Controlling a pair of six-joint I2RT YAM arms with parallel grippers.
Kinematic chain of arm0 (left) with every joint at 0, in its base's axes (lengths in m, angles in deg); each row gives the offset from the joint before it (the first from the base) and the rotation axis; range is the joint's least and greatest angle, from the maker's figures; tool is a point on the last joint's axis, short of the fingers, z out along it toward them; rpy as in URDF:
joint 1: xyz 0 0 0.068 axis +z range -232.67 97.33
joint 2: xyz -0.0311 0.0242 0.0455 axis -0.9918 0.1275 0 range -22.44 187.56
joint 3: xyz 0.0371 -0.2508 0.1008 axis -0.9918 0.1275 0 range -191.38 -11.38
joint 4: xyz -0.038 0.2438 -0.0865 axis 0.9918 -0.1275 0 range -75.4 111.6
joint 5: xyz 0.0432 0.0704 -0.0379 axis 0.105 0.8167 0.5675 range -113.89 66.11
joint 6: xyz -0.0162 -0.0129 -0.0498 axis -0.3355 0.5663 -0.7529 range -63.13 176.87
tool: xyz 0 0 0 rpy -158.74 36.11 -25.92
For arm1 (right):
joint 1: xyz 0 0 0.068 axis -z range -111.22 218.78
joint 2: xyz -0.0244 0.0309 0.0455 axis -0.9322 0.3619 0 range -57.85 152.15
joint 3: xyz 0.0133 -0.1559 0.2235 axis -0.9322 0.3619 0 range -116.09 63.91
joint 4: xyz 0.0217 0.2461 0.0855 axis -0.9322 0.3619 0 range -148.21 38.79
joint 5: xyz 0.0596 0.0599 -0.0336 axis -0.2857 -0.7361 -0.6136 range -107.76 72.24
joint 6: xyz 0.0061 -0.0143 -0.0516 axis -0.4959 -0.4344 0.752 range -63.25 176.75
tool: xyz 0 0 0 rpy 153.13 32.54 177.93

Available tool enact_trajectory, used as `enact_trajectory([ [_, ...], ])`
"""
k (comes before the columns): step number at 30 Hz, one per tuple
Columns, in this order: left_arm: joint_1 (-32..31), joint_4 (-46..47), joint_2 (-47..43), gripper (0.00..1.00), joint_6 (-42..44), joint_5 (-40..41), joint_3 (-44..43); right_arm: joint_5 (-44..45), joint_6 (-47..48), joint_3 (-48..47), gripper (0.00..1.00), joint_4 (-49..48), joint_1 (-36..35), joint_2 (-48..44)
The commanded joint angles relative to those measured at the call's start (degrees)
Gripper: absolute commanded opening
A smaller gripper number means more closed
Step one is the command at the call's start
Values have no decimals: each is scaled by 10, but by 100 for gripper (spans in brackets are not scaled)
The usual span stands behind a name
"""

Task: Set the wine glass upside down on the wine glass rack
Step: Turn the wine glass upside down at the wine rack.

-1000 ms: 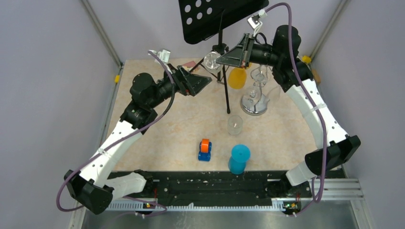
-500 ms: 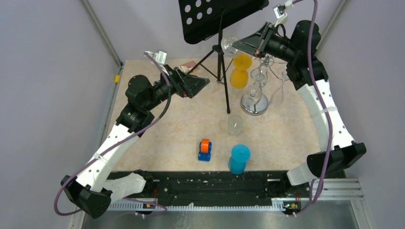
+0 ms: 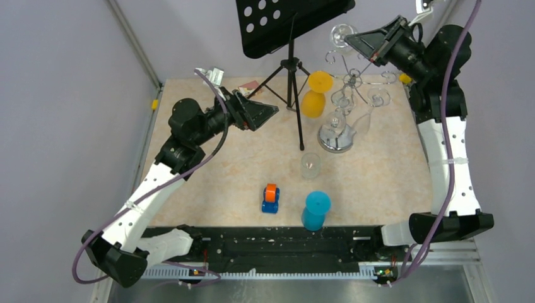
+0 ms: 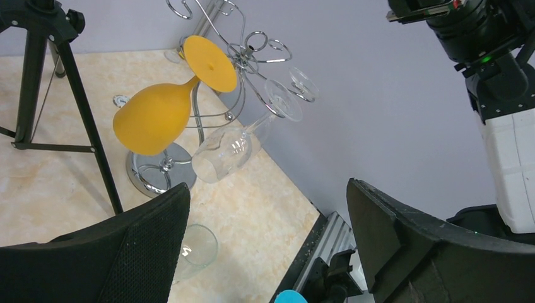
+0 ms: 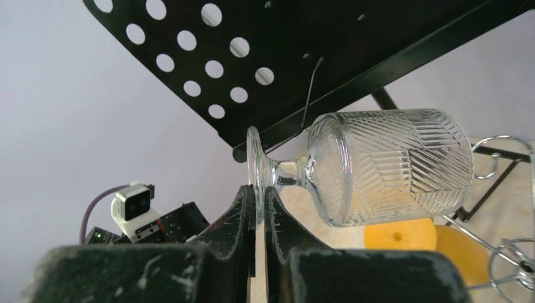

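Our right claw (image 5: 255, 201) pinches the foot of the wine glass (image 5: 391, 167), held upside down high at the far right, near the hooks of the wine glass rack (image 3: 335, 137). Our left claw (image 3: 258, 113) hangs spread at far left. We should keep the bowl downward and slide the stem into a free hook, clear of the music stand (image 3: 284, 22).

Bolted to a black rail (image 3: 277, 243) at the near edge of the bench (image 3: 221, 170). White links dotted with small holes, black joint housings between, on left arm (image 3: 150, 190) and right arm (image 3: 450, 158) alike. Draped in purple cable (image 3: 74, 270). Black wedge fingers: left pincer (image 4: 268, 208) mesh-textured, right pincer (image 5: 260, 196) scuffed grey.
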Motion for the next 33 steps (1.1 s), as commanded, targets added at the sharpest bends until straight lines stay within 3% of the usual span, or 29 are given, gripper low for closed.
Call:
enact_trajectory([
  [1,-1,13,3,96,8,-7,-8,24,31,-37,0,-30,35,-38],
  [15,-1,16,14,96,10,-3,-5,52,31,-29,0,-43,150,-23],
  [33,-1,39,67,96,20,-26,-36,88,-42,108,0,-140,227,-6],
])
